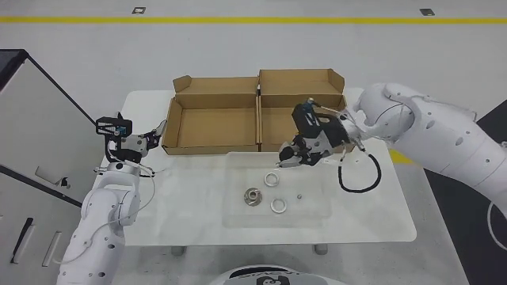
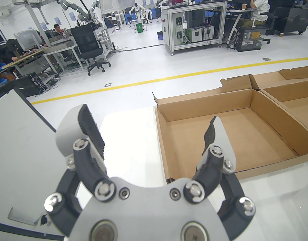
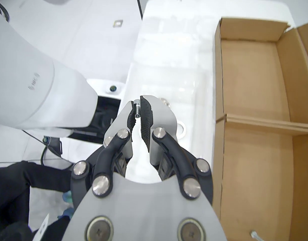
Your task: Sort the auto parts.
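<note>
My right gripper (image 3: 136, 110) is shut on a small silver bolt (image 3: 136, 108), held above the clear tray. Seen from the top, the right gripper (image 1: 287, 158) hangs over the tray's far edge, just in front of the right cardboard box (image 1: 317, 104). In the tray lie two white rings (image 1: 272, 180) (image 1: 279, 205), a metal hub (image 1: 252, 198) and a tiny part (image 1: 299, 198). Another bolt (image 3: 255, 235) lies inside the right box. My left gripper (image 2: 154, 131) stands open and empty near the table's left edge, beside the empty left box (image 2: 226, 136).
The clear tray (image 1: 238, 214) sits mid-table in front of the two open cardboard boxes (image 1: 214, 123). A black cable (image 1: 360, 184) hangs in a loop from the right arm's wrist, above the table at the right. A slanted white panel (image 1: 36, 119) stands off the table's left side.
</note>
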